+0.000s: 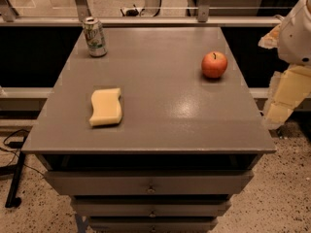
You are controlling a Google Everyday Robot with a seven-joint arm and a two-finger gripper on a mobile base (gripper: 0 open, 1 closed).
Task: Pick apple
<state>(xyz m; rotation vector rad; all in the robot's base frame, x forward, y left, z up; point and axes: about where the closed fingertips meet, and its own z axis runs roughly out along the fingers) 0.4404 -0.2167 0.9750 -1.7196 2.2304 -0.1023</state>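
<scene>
Gripper right of table, spread. Risk of knocking round apple off far-right edge w/ sideways approach.

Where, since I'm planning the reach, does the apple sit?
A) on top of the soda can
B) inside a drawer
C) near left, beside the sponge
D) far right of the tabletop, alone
D: the apple rests on the far right of the tabletop, apart from the soda can and sponge; the gripper hangs beyond the table's right edge, not touching it.
</scene>
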